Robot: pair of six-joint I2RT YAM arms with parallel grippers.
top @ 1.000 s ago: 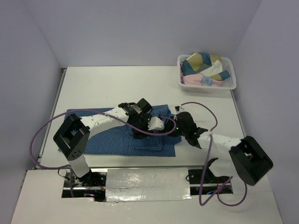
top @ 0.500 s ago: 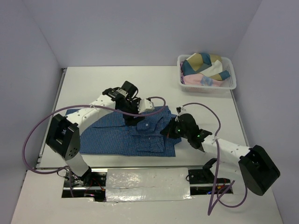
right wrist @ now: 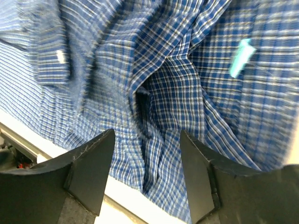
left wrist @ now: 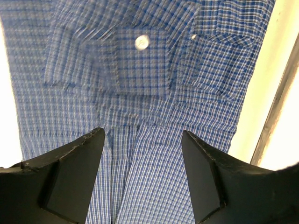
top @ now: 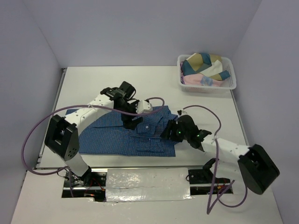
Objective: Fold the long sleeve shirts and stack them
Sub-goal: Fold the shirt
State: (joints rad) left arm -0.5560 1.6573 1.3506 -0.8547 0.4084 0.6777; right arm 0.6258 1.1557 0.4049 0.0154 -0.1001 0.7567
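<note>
The blue fine-checked long sleeve shirt (top: 107, 137) lies spread on the white table, partly folded, with its collar end bunched at the right. My left gripper (top: 133, 120) hovers open over the shirt's upper middle. In the left wrist view the gripper (left wrist: 142, 135) has only flat cloth (left wrist: 140, 74) and a white button (left wrist: 141, 42) below it. My right gripper (top: 169, 130) stands open over the shirt's right end. In its wrist view the gripper (right wrist: 146, 135) hangs above a rumpled fold (right wrist: 177, 93) near the collar end, holding nothing.
A white basket (top: 232, 84) at the back right holds more bunched garments (top: 201, 65). Purple cables loop from both arms over the near side. Bare table (top: 107, 86) lies behind the shirt. The table's near edge strip (left wrist: 280, 70) shows in the left wrist view.
My right gripper has gone from shut to open, letting go of the shirt's right end. My left arm has swung from the shirt's middle toward the back left, its jaws a little wider.
</note>
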